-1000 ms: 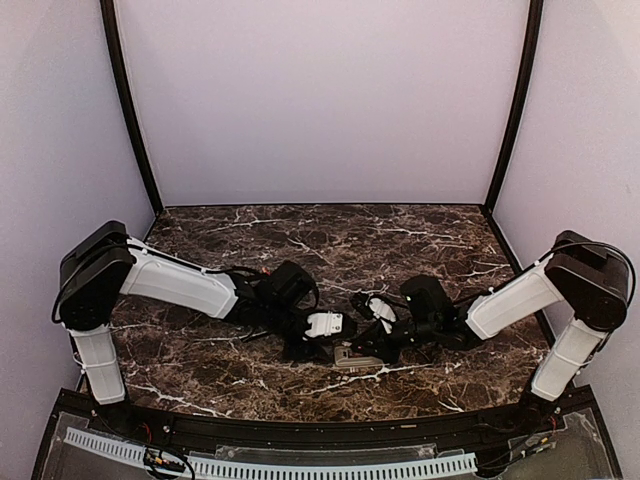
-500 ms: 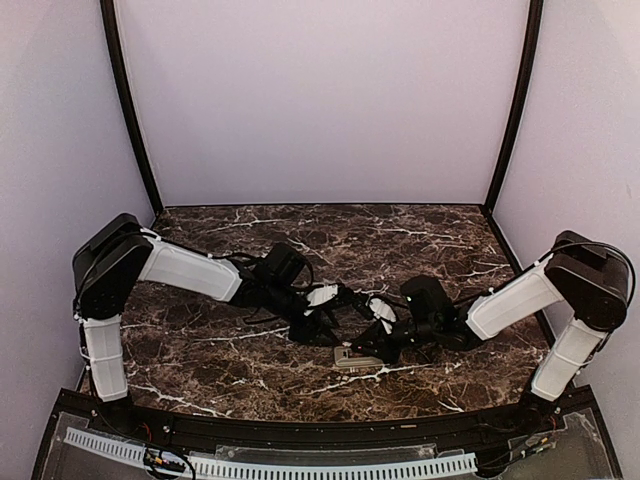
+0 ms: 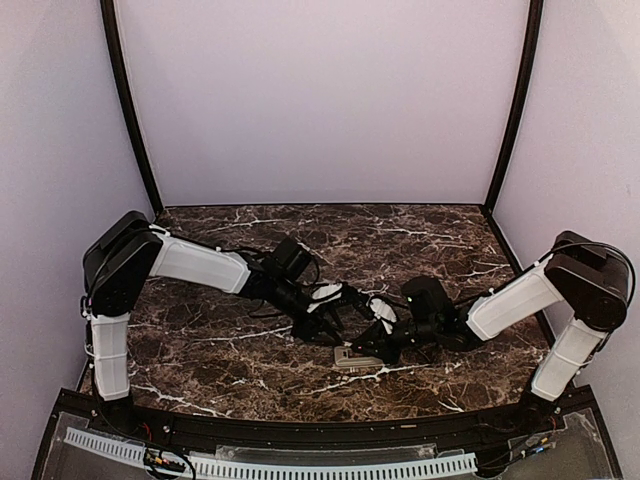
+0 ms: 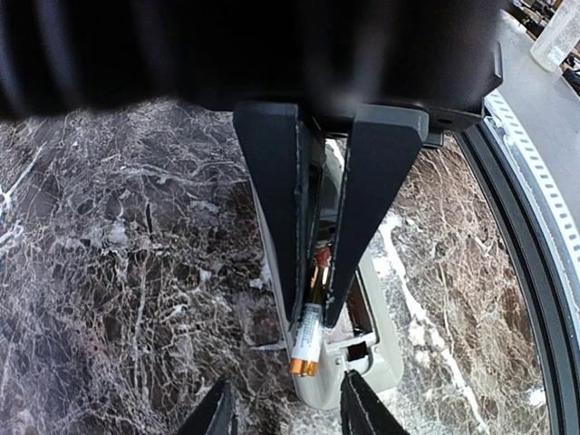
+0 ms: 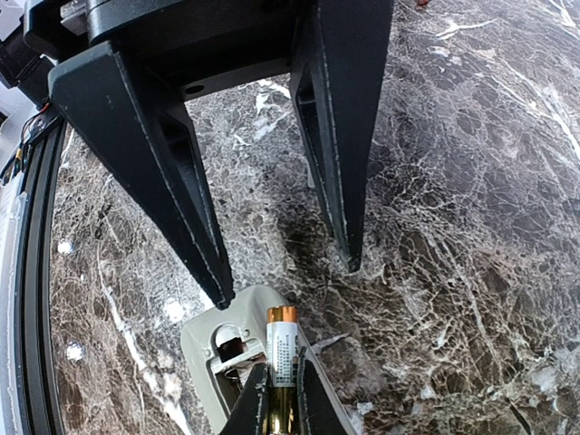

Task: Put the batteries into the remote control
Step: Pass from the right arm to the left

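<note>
One battery [image 4: 305,343], gripped by the right hand, seemingly touches the remote control [image 4: 376,349].

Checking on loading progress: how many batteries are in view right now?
1: a battery pinched in the right gripper, over the open compartment of the remote control. Another may be hidden under the fingers.

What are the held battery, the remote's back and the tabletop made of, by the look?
Battery: likely metal under a glossy white printed wrap; shiny orange end. Remote: matte beige moulded plastic, judging by its rounded corners. Tabletop: dark brown marble or marble-look laminate, white-veined; cannot tell which.
</note>
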